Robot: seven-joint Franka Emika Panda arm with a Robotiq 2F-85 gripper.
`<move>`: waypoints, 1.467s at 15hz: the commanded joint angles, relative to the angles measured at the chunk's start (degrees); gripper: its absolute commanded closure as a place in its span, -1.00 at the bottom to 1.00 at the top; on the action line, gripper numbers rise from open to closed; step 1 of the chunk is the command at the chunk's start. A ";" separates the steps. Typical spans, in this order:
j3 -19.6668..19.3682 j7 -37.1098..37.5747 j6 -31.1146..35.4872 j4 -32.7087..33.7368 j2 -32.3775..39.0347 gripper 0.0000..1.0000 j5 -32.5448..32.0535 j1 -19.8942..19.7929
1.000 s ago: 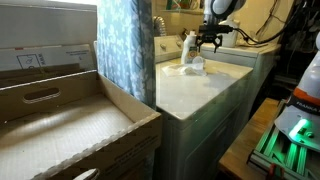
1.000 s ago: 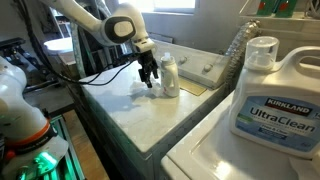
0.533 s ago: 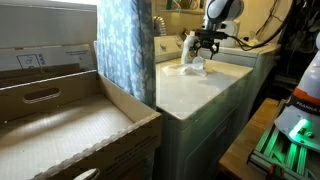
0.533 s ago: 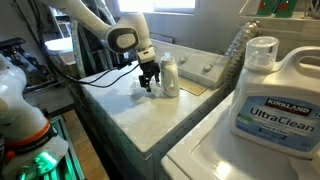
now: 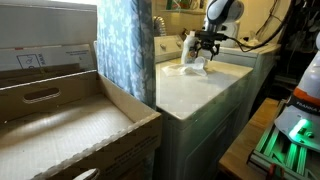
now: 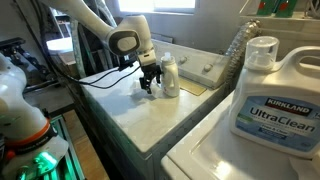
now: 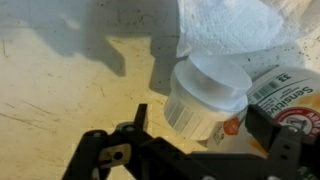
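Here, white bottle (image 6: pixel 170 76) upright, cap (image 7: pixel 216 78) off beside it.

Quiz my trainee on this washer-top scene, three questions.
1. True or false: the gripper is shut on the small white bottle.
2. The big jug has a label that reads: A Kirkland, B Tide, C Persil?
3. Fill in: the crumpled white towel lies beside the ____.
Key: 1 false, the gripper is open; 2 A; 3 bottle.
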 commanded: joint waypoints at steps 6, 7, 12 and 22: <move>-1.25 0.82 3.16 -1.21 1.15 -1.00 3.88 0.67; -1.32 1.02 3.18 -1.21 1.31 -1.00 3.86 0.60; -1.73 0.73 3.65 -1.09 2.05 -0.86 3.72 0.65; -1.88 -1.00 1.77 -0.08 4.15 -0.44 3.81 1.53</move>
